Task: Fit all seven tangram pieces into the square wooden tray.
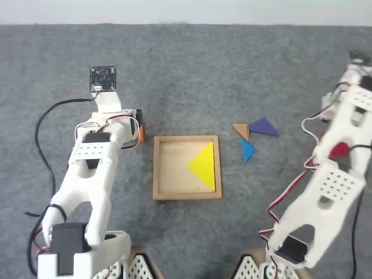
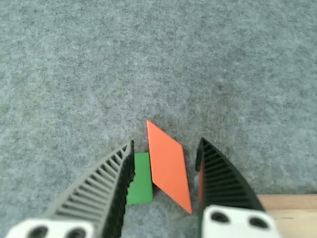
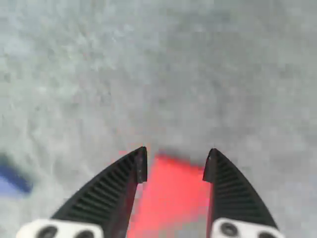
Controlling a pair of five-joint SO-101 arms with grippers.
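The square wooden tray [image 1: 158, 174] lies in the middle of the table with a yellow triangle [image 1: 203, 165] in its right half. My left gripper [image 2: 166, 144] is open and low over an orange parallelogram [image 2: 168, 166], one finger on each side of it. A green piece [image 2: 139, 186] touches the orange one, and that orange piece [image 1: 140, 133] lies just left of the tray. My right gripper [image 3: 177, 150] is open above a red piece [image 3: 168, 193] at the far right [image 1: 340, 149].
Right of the tray lie a brown triangle [image 1: 241, 130], a purple triangle [image 1: 264, 127] and a blue piece [image 1: 247, 150]. A corner of the tray [image 2: 287, 206] sits beside my left gripper's finger. Grey carpet covers the table, with open room at the back.
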